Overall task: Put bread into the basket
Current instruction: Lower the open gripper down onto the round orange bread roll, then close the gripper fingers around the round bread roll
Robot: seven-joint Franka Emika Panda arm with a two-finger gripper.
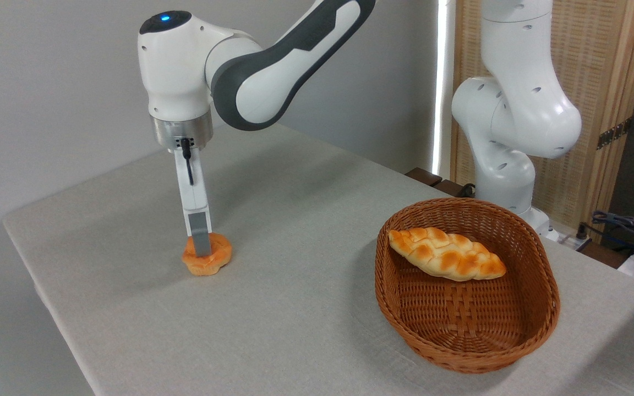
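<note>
Fixed camera: table (295, 308), grey cloth. Bread (207, 254), round knotted bun, on the cloth at 9 o'clock from the basket (537, 330), well apart. Gripper (202, 248) vertical, fingers down on the bun's top; whether they pinch it cannot be told. Braided loaf (447, 253) lies inside the basket, far half.

Bread (207, 260): small round knotted bun, golden-orange, paler creases, lying flat on grey tabletop (295, 308) at left side, well apart from basket. Grey fingers (202, 242) standing upright against its top. Basket (537, 324): oval, brown woven wicker, rolled rim, upright on tabletop at right, much wider than bun. Inside it, longer braided loaf (446, 254) leaning against far wall; near half of basket floor bare.
</note>
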